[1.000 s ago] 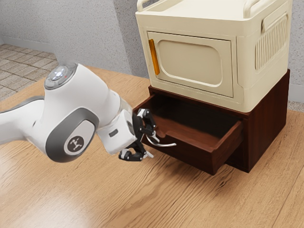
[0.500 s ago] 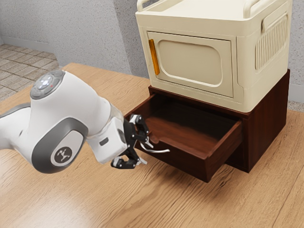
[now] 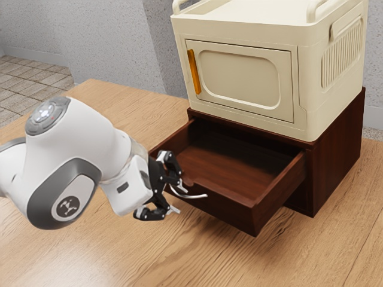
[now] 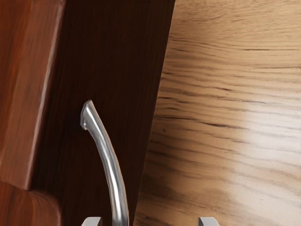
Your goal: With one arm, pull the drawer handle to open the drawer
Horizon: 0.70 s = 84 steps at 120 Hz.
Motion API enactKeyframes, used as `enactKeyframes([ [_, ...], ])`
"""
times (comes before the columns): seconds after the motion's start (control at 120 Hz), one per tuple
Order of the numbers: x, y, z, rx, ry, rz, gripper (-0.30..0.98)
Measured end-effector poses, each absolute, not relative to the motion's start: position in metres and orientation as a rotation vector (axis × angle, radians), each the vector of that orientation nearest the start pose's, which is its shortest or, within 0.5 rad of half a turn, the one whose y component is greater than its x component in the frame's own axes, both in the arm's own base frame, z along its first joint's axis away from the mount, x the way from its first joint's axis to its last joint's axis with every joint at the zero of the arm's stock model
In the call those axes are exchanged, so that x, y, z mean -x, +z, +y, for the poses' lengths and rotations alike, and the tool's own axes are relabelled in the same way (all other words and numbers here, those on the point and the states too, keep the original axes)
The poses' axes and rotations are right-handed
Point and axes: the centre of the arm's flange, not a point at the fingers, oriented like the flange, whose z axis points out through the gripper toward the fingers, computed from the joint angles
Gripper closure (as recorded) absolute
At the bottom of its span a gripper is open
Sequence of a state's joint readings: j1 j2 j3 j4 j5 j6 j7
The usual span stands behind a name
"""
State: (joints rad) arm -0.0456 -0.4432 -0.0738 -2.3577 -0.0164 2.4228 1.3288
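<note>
Drawer Out, Handle Between Parted Fingers

The drawer (image 3: 226,210) is seen standing well out from the dark cabinet (image 3: 338,155), its inside exposed. The curved metal handle (image 4: 111,162) is mounted on the drawer's front, above the wooden table (image 3: 119,257). The gripper (image 3: 178,198) is held at that front, its fingers (image 4: 91,221) released and set apart, with the handle's bar passed between them; one is placed on the drawer's side of the bar, the other beyond it. A cream box (image 3: 304,84) is carried by the cabinet.
</note>
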Motion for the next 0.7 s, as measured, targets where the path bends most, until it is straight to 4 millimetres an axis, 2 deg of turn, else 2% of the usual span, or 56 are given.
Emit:
enactKeyframes([
  [0.233,-0.448,0.552,-0.061,2.089,-0.58,1.828,0.47],
  [0.442,-0.446,0.556,-0.06,2.088,-0.589,1.817,0.34],
  [0.575,-0.428,0.594,-0.052,2.053,-0.661,1.752,0.3],
  [0.642,-0.43,0.628,-0.052,2.044,-0.701,1.72,0.22],
  [0.7,-0.44,0.679,-0.051,2.071,-0.729,1.677,0.17],
])
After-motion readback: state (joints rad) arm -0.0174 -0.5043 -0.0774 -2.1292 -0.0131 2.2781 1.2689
